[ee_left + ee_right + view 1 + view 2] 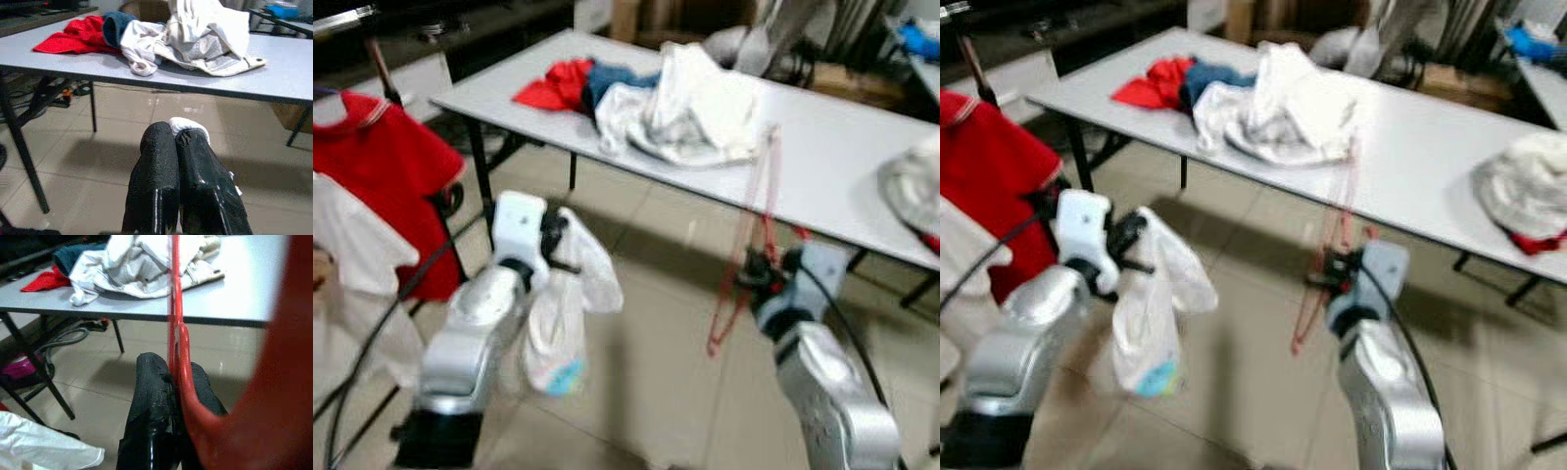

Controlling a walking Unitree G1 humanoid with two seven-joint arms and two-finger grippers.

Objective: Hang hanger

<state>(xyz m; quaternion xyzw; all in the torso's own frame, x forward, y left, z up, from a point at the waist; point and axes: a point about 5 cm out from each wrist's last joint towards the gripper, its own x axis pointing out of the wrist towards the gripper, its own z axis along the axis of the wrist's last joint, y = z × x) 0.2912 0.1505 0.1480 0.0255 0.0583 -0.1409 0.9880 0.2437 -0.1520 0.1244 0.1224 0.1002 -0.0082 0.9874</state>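
Note:
My right gripper [759, 269] is shut on a red hanger [749, 235], a thin wire frame that stands up in front of the white table [832, 157] and hangs down below the fingers. In the right wrist view the red hanger [175, 308] runs up between the black fingers [149, 401]. My left gripper [560, 257] is shut on a white garment [563, 313] that droops toward the floor; a bit of white cloth [188, 125] shows at its fingertips [161, 147]. The picture is blurred.
A pile of white, blue and red clothes [656, 98] lies on the table. Another white bundle [913, 186] sits at the table's right end. A red shirt [396, 166] and a white shirt [347, 255] hang at my left. Tiled floor lies below.

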